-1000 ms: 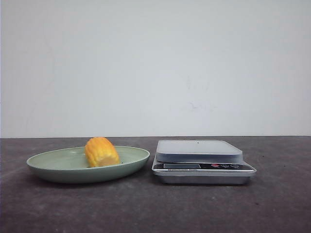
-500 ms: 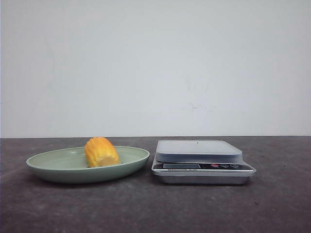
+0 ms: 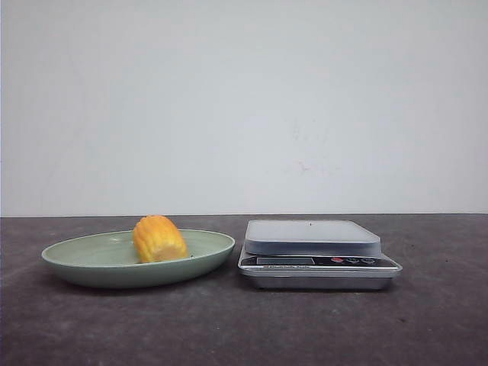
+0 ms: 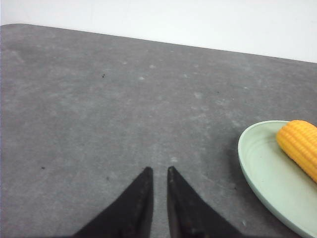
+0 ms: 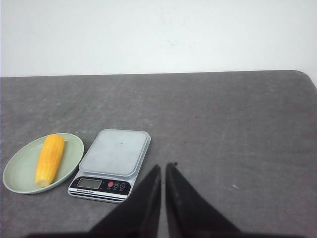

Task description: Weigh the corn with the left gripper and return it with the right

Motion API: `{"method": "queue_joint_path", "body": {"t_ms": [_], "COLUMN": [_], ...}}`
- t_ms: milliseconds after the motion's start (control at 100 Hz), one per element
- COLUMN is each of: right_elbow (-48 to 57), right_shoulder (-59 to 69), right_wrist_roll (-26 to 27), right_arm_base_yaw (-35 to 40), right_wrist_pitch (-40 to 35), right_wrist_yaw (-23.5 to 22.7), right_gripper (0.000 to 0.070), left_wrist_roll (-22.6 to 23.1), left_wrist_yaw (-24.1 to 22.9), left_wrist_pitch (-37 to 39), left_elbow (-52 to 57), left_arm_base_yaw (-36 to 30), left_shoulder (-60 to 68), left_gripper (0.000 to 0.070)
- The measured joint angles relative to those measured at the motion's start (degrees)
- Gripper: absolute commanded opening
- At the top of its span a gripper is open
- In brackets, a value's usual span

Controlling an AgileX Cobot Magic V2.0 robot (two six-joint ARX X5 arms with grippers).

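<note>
Front view: the corn (image 3: pixel 159 239) lies in the green dish (image 3: pixel 84 268), just beside the scale (image 3: pixel 316 252), handy for a short transfer. Left wrist view: the left claw (image 4: pixel 159 172), fingers nearly pressed together, holds nothing above bare surface (image 4: pixel 99 109). Right wrist view: the right claw (image 5: pixel 164 167), likewise nearly closed and empty, waits well back.
</note>
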Motion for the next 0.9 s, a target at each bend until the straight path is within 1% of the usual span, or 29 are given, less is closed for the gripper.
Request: {"method": "queue_joint_path", "body": {"t_ms": [770,840,900], "right_elbow": [0.0,0.0,-0.2], "right_shoulder": [0.0,0.0,-0.2], "right_wrist_roll": [0.0,-0.4,-1.4], "right_arm_base_yaw": [0.0,-0.2,-1.6], "right_wrist_pitch": [0.1,1.4,4.4], "right_wrist_yaw": [0.0,0.4,1.0], "right_gripper": [0.0008,0.0008,0.0008], "left_wrist_roll": [0.0,0.0,0.0], "left_wrist_yaw": [0.0,0.0,0.0], "left_wrist_pitch": [0.0,0.0,0.0], "left_elbow": [0.0,0.0,0.0], "left_arm_base_yaw": [0.0,0.0,0.0], "left_shoulder": [0.0,0.0,0.0], "left_gripper": [0.0027,0.0027,0.0027]}}
